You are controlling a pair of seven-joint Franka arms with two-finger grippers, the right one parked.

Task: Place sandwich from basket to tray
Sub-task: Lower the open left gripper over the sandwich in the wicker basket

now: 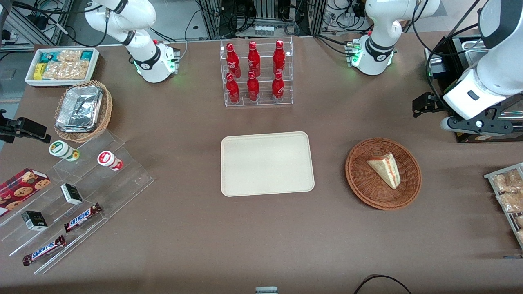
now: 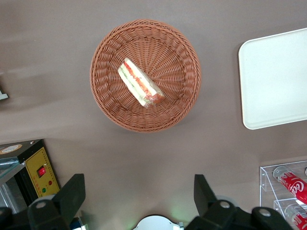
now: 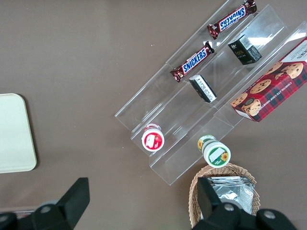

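Note:
The sandwich [image 1: 385, 168], a pale triangular wedge with red and green filling, lies in the round reddish-brown wicker basket [image 1: 359, 179]. The cream tray [image 1: 267, 163] lies flat beside the basket, toward the parked arm's end, with nothing on it. My left gripper [image 1: 476, 124] hangs well above the table, farther from the front camera than the basket and toward the working arm's end. It is open and empty. In the left wrist view the gripper [image 2: 138, 199] has its fingers wide apart over bare table, apart from the basket [image 2: 108, 96], the sandwich [image 2: 140, 88] and the tray [image 2: 276, 79].
A clear rack of red bottles [image 1: 255, 72] stands farther from the front camera than the tray. A black box [image 1: 461, 53] and a rack of snack packets [image 1: 508, 196] sit at the working arm's end. A tan basket with foil trays [image 1: 81, 110] and snack shelves [image 1: 77, 204] lie toward the parked arm's end.

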